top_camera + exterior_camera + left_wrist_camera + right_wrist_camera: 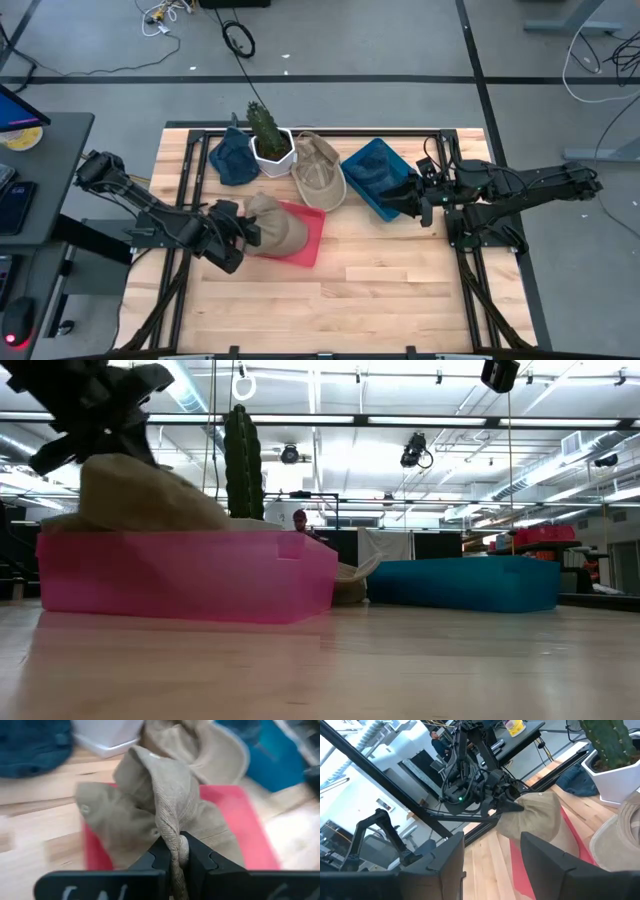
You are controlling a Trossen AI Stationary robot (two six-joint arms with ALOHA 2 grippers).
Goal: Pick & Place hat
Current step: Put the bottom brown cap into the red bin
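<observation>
My left gripper [175, 857] is pinched tight on a fold of a tan hat [277, 225], holding it over the pink tray [308, 240]. In the left wrist view the cloth is bunched between my two dark fingers [152, 857], and the rest of the hat drapes down onto the tray's red floor. From the low view the hat sits heaped above the tray's near wall, with my left arm above it.

My right gripper [492, 855] hangs by the blue tray [375, 175] on the right side of the table [400, 290], its fingers spread apart with nothing between them. It waits there.

I count three hats: the tan one I hold, a second tan hat [318, 170] lying on the wood between the two trays, just beside the plant pot, and a dark blue hat [233, 160] on the other side of the pot. There are two trays, one pink and one blue. The blue tray holds something dark blue that I cannot make out. There is one white pot [272, 150] with one green cactus [264, 125] standing upright in it, at the far edge of the table.
</observation>
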